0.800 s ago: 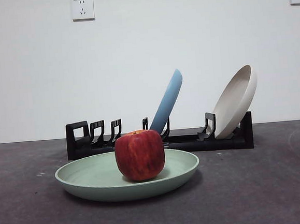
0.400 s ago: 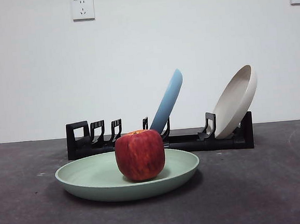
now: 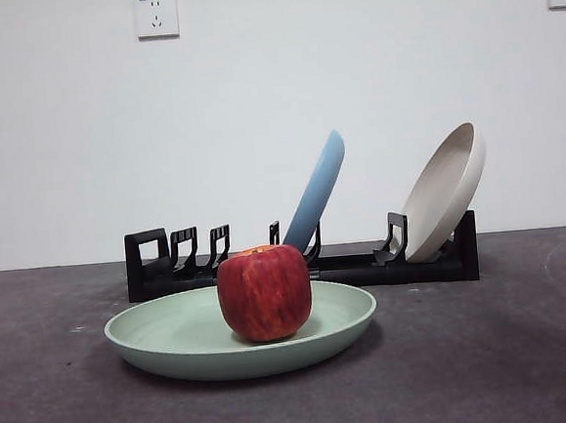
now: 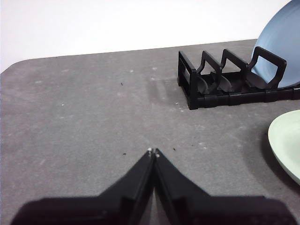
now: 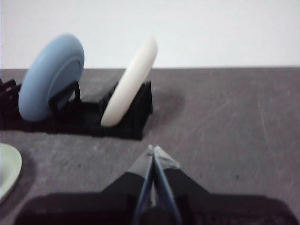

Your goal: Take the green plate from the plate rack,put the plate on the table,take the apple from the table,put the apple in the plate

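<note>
Apple [image 3: 264, 293] being carried in green plate [image 3: 176, 342] on bench [image 3: 490, 352]. Both pincers, left pincer [image 4: 153, 152] and right pincer [image 5: 152, 151], being kept closed, empty. Apple probably being left liable to roll if plate bumped.

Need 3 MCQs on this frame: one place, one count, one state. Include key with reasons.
1. Where is the apple?
A. on the table beside the rack
B. in the green plate
C. in a gripper

2. How many plates stand in the plate rack?
A. one
B. two
C. three

3. How is the left gripper?
A. shut, holding nothing
B. open
C. shut on the apple

Key: B, the apple sits inside the plate's rim; B, the blue plate and the beige plate lean there; A, its jaws meet above the bare table.
</note>
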You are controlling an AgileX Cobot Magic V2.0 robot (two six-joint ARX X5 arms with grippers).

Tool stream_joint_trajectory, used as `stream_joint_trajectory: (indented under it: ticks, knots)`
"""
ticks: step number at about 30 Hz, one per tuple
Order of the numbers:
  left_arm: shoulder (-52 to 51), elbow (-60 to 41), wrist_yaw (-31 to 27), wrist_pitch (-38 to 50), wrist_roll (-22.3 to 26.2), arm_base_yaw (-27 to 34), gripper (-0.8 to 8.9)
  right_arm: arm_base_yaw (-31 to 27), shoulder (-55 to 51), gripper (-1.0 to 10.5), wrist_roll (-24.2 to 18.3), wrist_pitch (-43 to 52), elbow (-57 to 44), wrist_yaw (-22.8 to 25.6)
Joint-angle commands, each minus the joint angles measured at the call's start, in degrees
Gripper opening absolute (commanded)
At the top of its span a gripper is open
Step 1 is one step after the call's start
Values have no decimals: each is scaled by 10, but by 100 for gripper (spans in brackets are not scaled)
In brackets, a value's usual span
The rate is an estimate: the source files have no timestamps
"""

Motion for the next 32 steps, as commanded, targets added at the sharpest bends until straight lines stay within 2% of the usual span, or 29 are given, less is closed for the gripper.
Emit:
stream_joint_trajectory:
  ticks: [1,13,18,32]
  knots:
    - [-2,-8,-1,2,-5,2,-3,0,-15,-1,26,5,-24,0]
    - [-2,-8,-2,2,-5,2,-3,20,-14,0,27,0,-50,2]
    - [-2,-8,-2,2,-5,2,-3,33,-14,0,56,3,-50,0]
    - [-2,-8,-1,2,-5,2,-3,32,-14,0,56,3,-50,2]
